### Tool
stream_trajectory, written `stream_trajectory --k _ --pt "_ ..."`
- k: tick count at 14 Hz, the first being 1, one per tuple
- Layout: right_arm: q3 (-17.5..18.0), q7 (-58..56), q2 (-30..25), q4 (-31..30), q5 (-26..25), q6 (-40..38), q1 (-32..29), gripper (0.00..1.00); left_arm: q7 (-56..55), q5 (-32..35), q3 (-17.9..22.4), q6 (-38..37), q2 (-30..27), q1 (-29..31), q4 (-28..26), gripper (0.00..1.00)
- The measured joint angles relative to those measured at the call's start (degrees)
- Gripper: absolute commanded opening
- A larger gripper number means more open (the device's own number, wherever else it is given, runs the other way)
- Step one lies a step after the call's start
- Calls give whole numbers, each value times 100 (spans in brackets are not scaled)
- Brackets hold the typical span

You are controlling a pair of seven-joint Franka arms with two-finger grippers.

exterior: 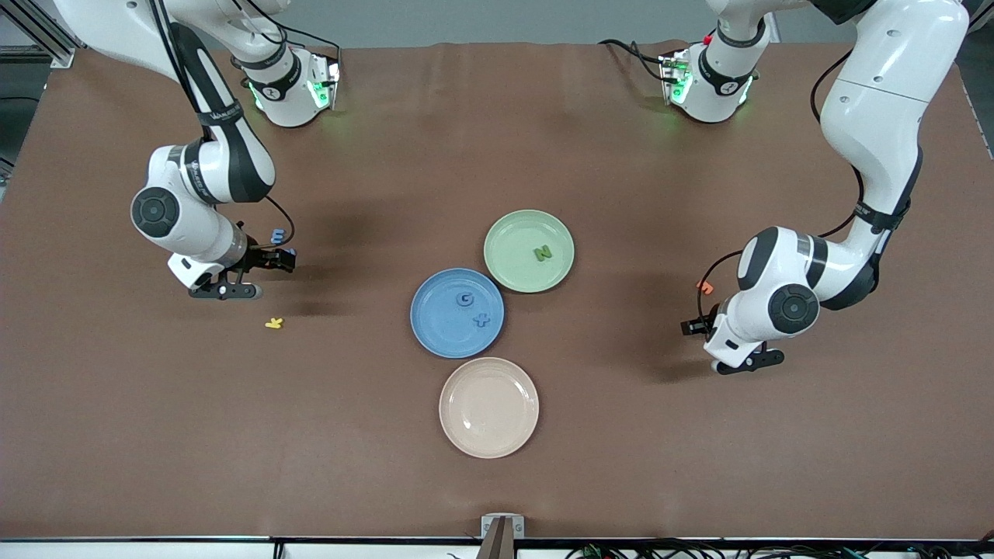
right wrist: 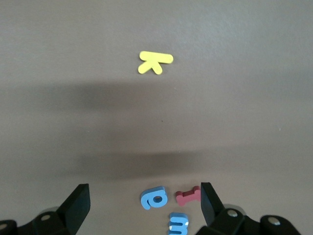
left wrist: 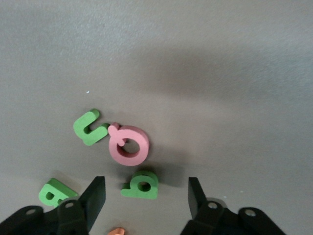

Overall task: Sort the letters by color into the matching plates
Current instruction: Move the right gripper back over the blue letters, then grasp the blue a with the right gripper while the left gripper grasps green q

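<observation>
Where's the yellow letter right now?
The yellow letter lies on the bare table toward the right arm's end, nearer the front camera than the right claw, well apart from the blue plate.

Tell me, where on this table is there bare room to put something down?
The cream-pink plate holds nothing. Bare cloth runs from the yellow letter to the blue plate, and from the green plate toward the bases. It is crowded under the left gripper: green letters and a pink letter.
</observation>
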Motion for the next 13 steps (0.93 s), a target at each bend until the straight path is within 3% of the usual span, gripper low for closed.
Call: stream_trajectory --k 5,13 --pt "25 406 0 -392 0 532 0 100 317 2 -15 3 0 242 -106 67" --pt "31 487 -87 -307 0 459 0 100 322 2 -169 15 -1 224 -173 60"
